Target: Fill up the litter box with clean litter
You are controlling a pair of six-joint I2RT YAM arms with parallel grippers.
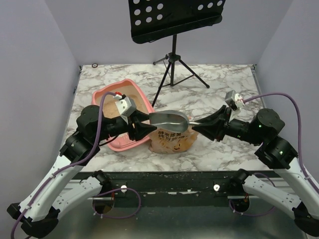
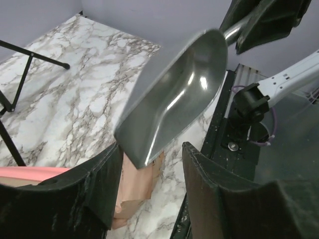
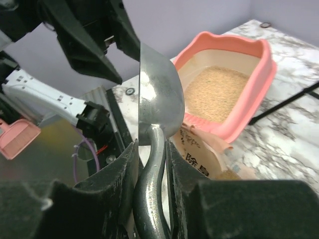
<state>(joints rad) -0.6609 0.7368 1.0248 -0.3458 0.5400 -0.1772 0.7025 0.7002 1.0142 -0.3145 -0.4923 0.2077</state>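
The salmon-pink litter box [image 1: 106, 93] sits at the left of the table with a bed of beige clean litter [image 1: 130, 94] in it; the right wrist view shows the litter box [image 3: 262, 64] and the litter [image 3: 214, 92] too. A shiny metal scoop [image 1: 169, 119] hangs level over the orange-tan bag [image 1: 172, 142], its bowl empty. My right gripper [image 1: 204, 125] is shut on the scoop's handle [image 3: 151, 164]. My left gripper [image 2: 152, 167] is open, its fingers [image 2: 99, 184] standing either side of the scoop's front lip [image 2: 174, 99] without gripping it.
A black music stand [image 1: 172, 20] on a tripod stands at the back centre, one leg reaching toward the litter box. The open bag [image 3: 209, 159] lies right against the box's near rim. A small pink slotted scoop [image 3: 17, 139] shows below the table's front edge.
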